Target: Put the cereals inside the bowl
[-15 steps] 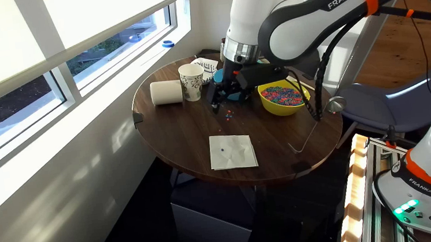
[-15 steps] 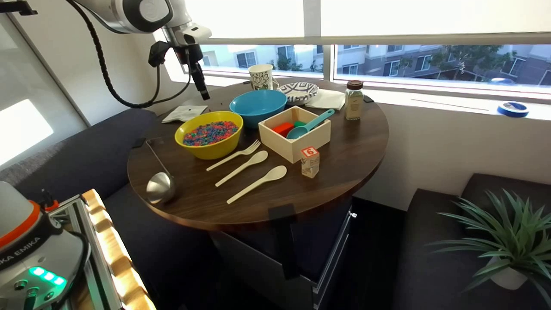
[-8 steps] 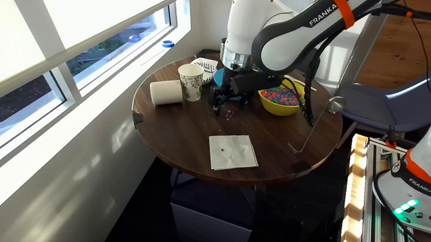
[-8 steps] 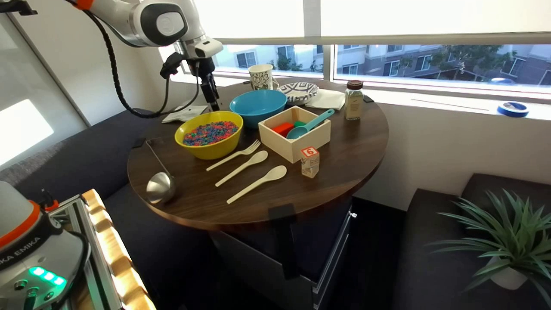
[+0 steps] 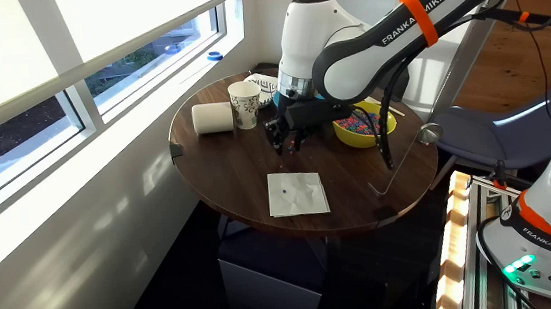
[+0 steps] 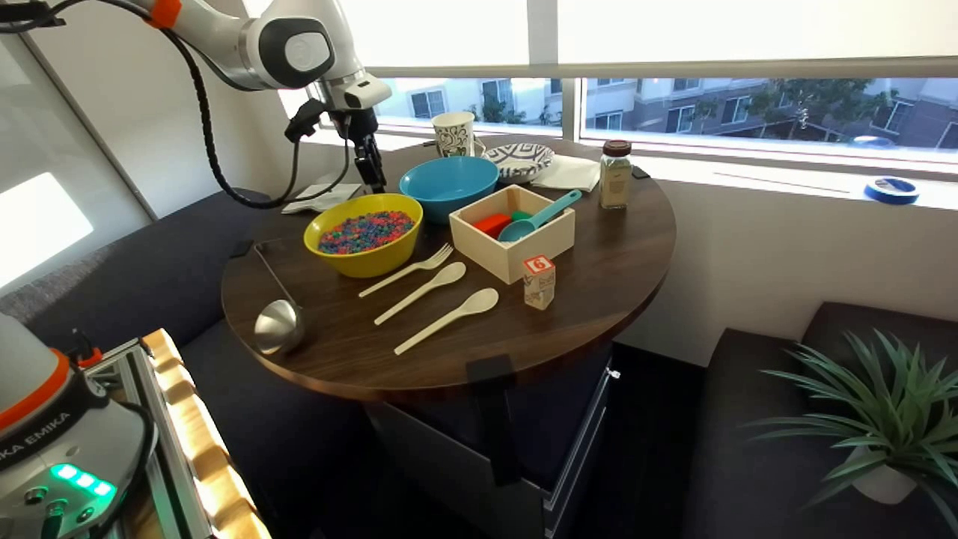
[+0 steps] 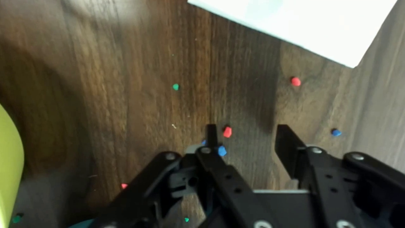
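A heap of the cereals (image 6: pixel 367 231), tiny multicoloured bits, fills part of the yellow bowl (image 6: pixel 370 263). Behind it stands a blue bowl (image 6: pixel 449 201) with no bits visible inside. Loose bits are scattered on the table beside the yellow bowl, among them a red bit (image 7: pixel 227 131), a blue bit (image 7: pixel 222 151) and a green bit (image 7: pixel 176 86). Over these hangs my gripper (image 7: pixel 246 133), pointing down, partly open, with a gap between its fingers. In the wrist view the red and blue bits show near the left finger (image 7: pixel 212 134); whether the fingertips touch the table cannot be told.
A white napkin (image 5: pixel 296 193) lies in front of the gripper. Paper cups (image 5: pixel 245 104), a wooden box (image 6: pixel 513 239) holding a teal scoop, a shaker jar (image 6: pixel 615 176), pale cutlery (image 6: pixel 447 320) and a metal ladle (image 6: pixel 279 327) share the round table.
My gripper has come down toward the loose bits on the table, and its fingers have drawn closer together. The bowls and other objects have stayed put.
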Robot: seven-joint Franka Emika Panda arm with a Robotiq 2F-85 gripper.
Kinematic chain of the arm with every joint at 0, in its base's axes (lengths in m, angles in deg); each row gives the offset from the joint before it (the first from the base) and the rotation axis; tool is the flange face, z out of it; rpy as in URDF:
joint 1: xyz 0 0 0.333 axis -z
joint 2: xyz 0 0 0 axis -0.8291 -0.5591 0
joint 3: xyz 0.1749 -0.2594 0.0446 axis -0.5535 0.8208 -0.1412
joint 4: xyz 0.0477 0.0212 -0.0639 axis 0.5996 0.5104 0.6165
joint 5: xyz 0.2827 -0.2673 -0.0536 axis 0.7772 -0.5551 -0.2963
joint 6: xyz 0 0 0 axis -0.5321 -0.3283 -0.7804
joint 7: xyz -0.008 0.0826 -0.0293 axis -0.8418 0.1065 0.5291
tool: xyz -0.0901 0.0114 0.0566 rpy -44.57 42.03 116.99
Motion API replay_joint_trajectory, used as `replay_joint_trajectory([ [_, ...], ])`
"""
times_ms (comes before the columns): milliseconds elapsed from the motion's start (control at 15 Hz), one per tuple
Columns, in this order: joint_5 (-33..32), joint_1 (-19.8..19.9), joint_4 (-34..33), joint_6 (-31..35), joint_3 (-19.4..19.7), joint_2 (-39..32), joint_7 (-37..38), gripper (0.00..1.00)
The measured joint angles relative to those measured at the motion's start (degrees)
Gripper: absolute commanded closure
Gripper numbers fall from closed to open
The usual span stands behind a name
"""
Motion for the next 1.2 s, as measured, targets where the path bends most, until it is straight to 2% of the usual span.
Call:
replay_joint_trajectory([
  [133,-0.57,-0.37,-0.3,0.0,0.6,-0.4,0.66,0.4],
  [400,-1.32,-0.89,-0.98,-0.05,1.53,-1.02,2.05,0.5],
  [467,-1.44,-0.94,-1.1,-0.06,1.64,-1.14,2.35,0.56],
  [600,-1.69,-1.06,-1.41,-0.09,1.81,-1.39,2.82,0.58],
  [667,-1.83,-1.18,-1.51,-0.1,1.93,-1.46,3.07,0.62],
  [733,-1.89,-1.26,-1.66,-0.25,1.99,-1.47,3.37,0.58],
  [933,-1.93,-1.65,-2.26,-1.42,2.22,-1.72,4.28,0.55],
  [1200,-2.22,-2.19,-3.36,-4.66,2.43,-2.07,6.02,0.54],
])
